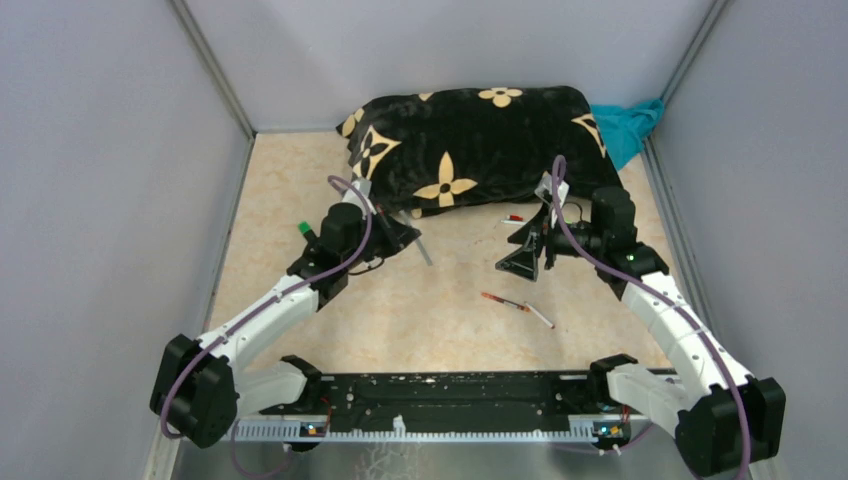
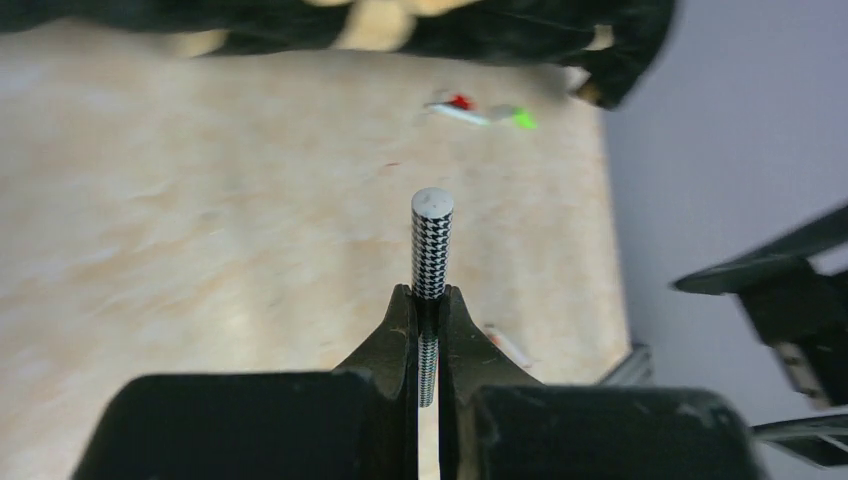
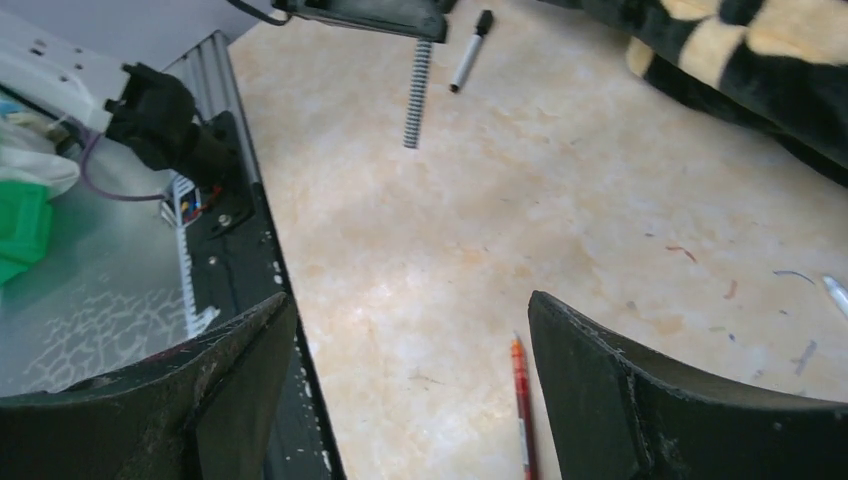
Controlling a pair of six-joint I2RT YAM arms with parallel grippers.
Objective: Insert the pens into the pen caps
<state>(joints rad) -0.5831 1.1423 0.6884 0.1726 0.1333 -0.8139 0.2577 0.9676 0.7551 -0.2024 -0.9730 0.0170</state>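
Left gripper (image 2: 428, 300): jaws pinch the chequered pen (image 2: 432, 240) along its barrel, clear of the surface (image 3: 450, 230). Right gripper (image 3: 405, 335): jaws spread, empty, above a red pen (image 3: 520, 400). A black cap can be made out on a white marker. Advice: the right takes a matching cap, aligns it coaxially and pushes straight on.

Grey panel walls (image 1: 100, 150) on 3 sides; beige marbled tabletop (image 1: 440, 320); black pillow (image 1: 470, 130) w/ cream flower motifs at far edge, teal cloth (image 1: 630, 125) in far-right corner.
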